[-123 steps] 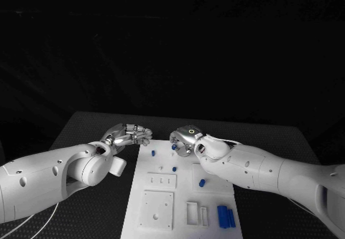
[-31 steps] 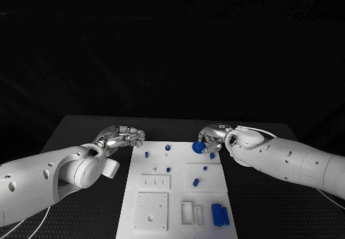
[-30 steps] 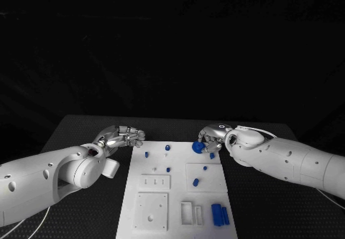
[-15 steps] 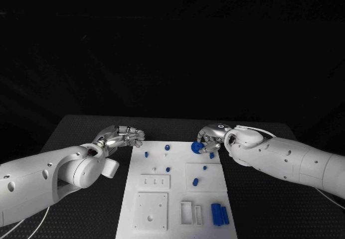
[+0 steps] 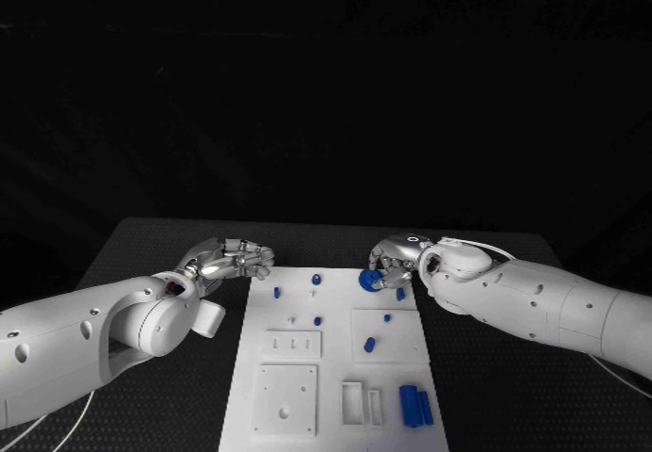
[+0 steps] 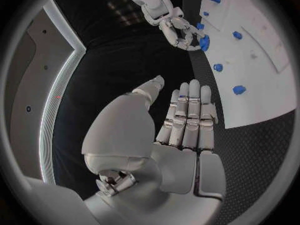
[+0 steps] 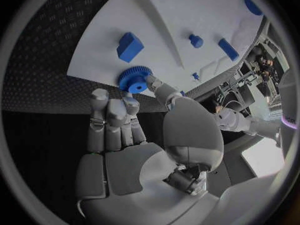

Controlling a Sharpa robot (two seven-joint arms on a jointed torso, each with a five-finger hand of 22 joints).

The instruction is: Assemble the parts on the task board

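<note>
- Head view: my right hand (image 5: 394,263) pinched a blue gear (image 5: 366,279) over the task board (image 5: 335,377), slightly nearer its far right corner than before. My left hand (image 5: 234,258) stayed curled, holding nothing.
- Right wrist view: thumb on the gear (image 7: 133,80); no writing legible.

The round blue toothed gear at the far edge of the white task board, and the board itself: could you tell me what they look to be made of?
Round blue toothed gear: probably matte plastic, going by its uniform colour, crisp fine teeth and lack of glare. White task board: looks like matte plastic or painted sheet, flat and evenly white, with sharp rectangular cut-outs; which one is unclear.
</note>
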